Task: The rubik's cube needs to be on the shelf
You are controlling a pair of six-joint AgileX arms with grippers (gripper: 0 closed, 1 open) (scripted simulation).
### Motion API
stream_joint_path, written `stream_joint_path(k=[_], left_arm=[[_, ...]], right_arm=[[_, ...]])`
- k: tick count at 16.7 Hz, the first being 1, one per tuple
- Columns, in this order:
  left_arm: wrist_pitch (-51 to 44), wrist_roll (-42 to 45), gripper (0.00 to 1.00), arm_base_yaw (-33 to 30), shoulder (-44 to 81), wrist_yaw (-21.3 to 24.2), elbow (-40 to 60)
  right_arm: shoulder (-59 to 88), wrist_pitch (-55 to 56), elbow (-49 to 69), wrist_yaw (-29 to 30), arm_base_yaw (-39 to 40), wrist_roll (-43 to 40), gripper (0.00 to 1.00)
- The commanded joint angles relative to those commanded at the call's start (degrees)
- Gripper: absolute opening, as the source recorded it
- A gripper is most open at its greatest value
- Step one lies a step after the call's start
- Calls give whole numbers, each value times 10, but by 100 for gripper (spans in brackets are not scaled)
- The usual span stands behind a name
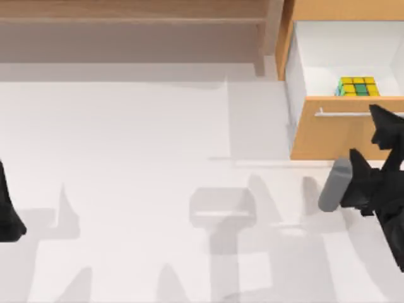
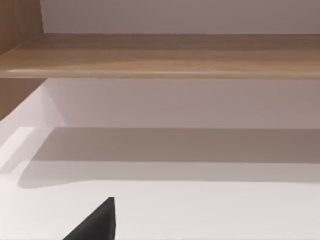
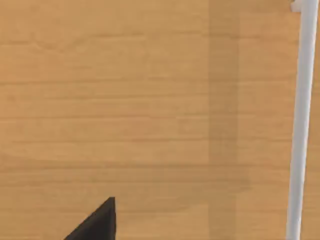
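White bench (image 1: 126,158) runs out under the long brown shelf (image 1: 126,12) at the back. At the right, the rubik's cube (image 1: 358,86) sits in the open drawer (image 1: 328,57), just behind its front panel. My right gripper (image 1: 379,136) hovers near the bar handle (image 1: 344,114); whether its jaws are spread I cannot tell. My left arm (image 1: 9,208) is parked at the left edge. Probably light, rigid and slick, the cube wants gripping on opposite flat faces.

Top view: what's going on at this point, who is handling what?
The rubik's cube sits inside the open drawer of the cabinet at the table's right, not yet on the shelf. The right gripper is by the drawer's bar handle, holding nothing visible. The left gripper is parked at the left edge.
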Motion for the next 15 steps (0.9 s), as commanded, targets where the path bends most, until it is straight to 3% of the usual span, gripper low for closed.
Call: stream_joint_path(k=[7, 15], left_arm=[[0, 0, 100, 0, 0, 0, 0], [0, 0, 100, 0, 0, 0, 0]], right_arm=[[-72, -301, 175, -84, 80, 186, 100], [-49, -862, 534, -141, 15, 487, 100]])
